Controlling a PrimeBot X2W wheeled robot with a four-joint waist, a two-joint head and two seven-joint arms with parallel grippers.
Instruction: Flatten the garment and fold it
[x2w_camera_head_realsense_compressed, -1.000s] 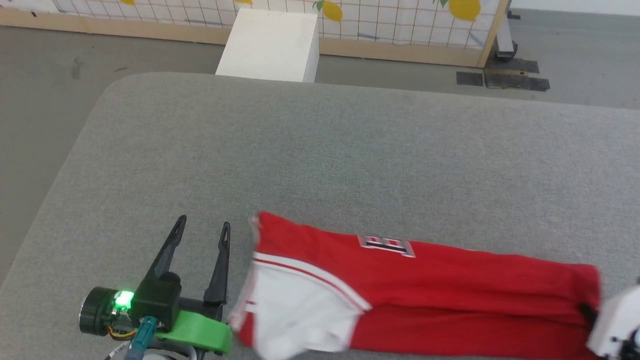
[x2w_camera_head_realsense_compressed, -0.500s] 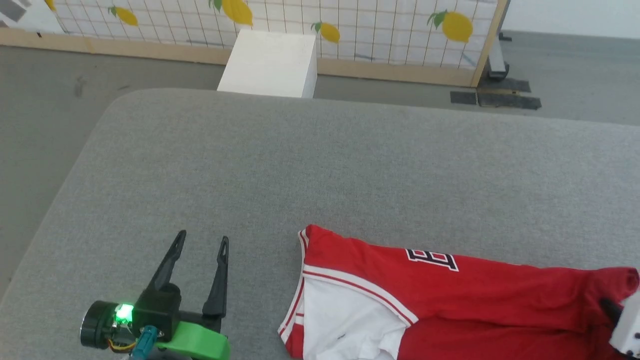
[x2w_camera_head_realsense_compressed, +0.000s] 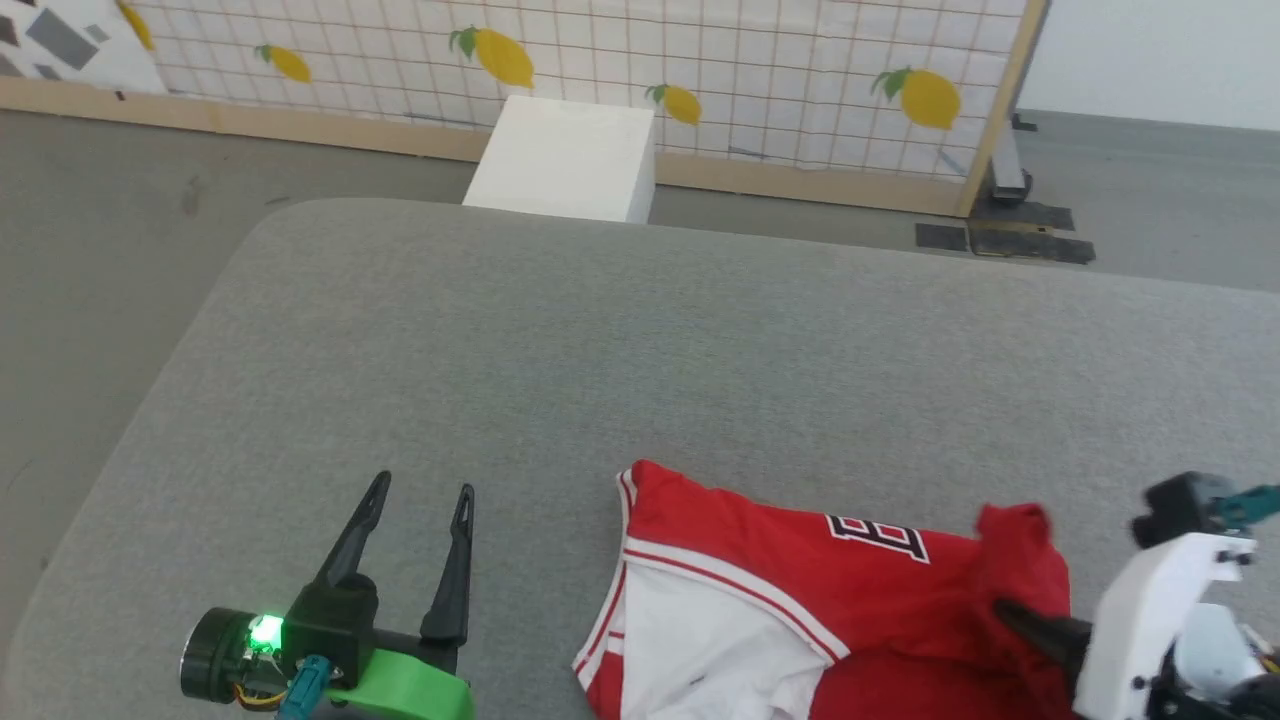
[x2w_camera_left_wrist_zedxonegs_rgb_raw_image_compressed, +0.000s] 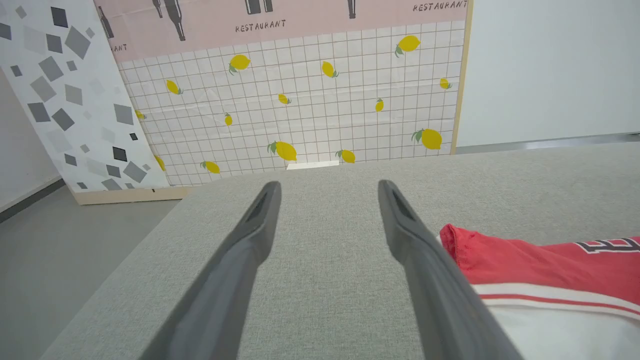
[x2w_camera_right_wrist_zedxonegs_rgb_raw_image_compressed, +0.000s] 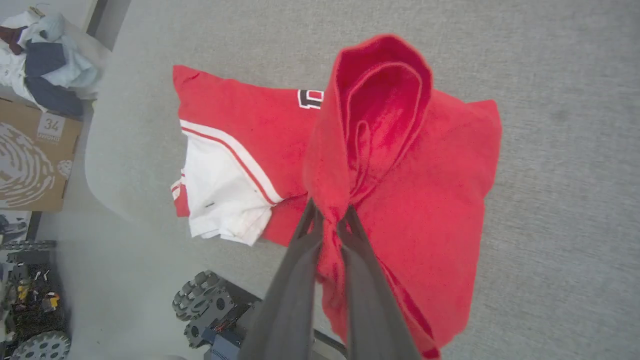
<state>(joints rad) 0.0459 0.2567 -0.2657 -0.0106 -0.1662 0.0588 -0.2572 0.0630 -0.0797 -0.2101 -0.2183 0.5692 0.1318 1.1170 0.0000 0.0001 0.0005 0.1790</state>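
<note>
Grey table (x2w_camera_head_realsense_compressed: 600, 350); right gripper (x2w_camera_right_wrist_zedxonegs_rgb_raw_image_compressed: 330, 214) jaws tight on garment (x2w_camera_right_wrist_zedxonegs_rgb_raw_image_compressed: 425, 175), left gripper (x2w_camera_head_realsense_compressed: 423, 484) jaws apart.

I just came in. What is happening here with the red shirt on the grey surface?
The robot is working on a red T-shirt lying on the grey surface. Its right pincer is shut on a bunch of red fabric at one end, held up above the rest. The left pincer is open beside the white sleeve, apart from it.
</note>
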